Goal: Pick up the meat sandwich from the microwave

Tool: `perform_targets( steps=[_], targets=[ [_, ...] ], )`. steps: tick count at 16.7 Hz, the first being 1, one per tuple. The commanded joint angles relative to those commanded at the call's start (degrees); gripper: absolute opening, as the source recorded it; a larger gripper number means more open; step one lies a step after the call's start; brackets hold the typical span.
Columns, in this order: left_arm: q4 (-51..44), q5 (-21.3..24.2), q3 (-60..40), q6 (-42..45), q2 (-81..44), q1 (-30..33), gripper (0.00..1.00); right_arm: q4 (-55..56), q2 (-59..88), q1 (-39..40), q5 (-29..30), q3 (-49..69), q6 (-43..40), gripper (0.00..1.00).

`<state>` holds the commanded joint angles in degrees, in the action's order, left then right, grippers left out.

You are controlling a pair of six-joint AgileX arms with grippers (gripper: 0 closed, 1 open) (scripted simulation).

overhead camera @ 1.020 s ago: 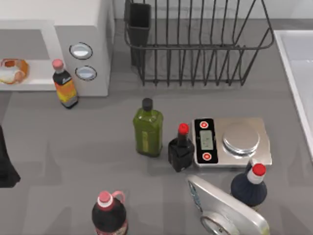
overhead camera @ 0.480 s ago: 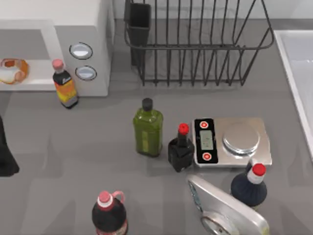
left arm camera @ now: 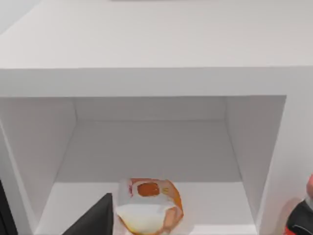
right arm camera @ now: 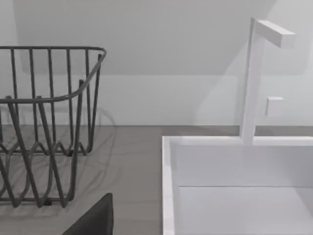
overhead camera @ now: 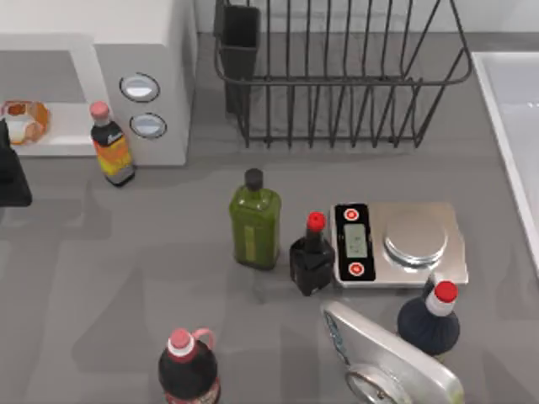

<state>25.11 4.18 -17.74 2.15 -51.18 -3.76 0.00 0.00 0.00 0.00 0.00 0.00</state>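
1. Meat sandwich (overhead camera: pixel 24 120) sitting on the floor of the microwave (overhead camera: pixel 143 38) cavity, near the front lip, at the far left of the table; in the left wrist view, meat sandwich (left arm camera: pixel 149 204) low and central inside the pale cavity of the microwave (left arm camera: pixel 146 73), orange crust up, cream filling toward the camera.
2. Left gripper (overhead camera: pixel 10 172) at the table's left edge, just in front of the cavity opening and just beside the sandwich, wrist camera aimed straight into the cavity; cannot tell whether clenched or released.
3. Sauce bottle (overhead camera: pixel 111 145) upright at the microwave's front, below the two knobs (overhead camera: pixel 143 105).
4. Dish rack (overhead camera: pixel 337 71) to the right of the microwave.
5. Right wrist view facing the dish rack (right arm camera: pixel 46 127) and a white sink (right arm camera: pixel 239 181); right arm parked.
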Motion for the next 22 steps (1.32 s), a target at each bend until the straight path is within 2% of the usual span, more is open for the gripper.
perform_targets(
  steps=[8, 13, 18, 22],
  targets=[
    [24.2, 3.3, -17.5, 1.3, -48.1, -3.1, 1.00, 0.0, 0.0, 0.0, 0.0, 0.0, 0.0, 1.00],
    [36.5, 4.7, -26.5, 1.6, -72.8, -4.3, 1.00, 0.0, 0.0, 0.0, 0.0, 0.0, 0.0, 1.00],
    [43.7, 5.6, -31.8, 1.8, -87.3, -4.4, 1.00, 0.0, 0.0, 0.0, 0.0, 0.0, 0.0, 1.00],
    [44.7, 5.8, -32.6, 1.8, -89.4, -4.2, 1.00, 0.0, 0.0, 0.0, 0.0, 0.0, 0.0, 1.00]
  ],
)
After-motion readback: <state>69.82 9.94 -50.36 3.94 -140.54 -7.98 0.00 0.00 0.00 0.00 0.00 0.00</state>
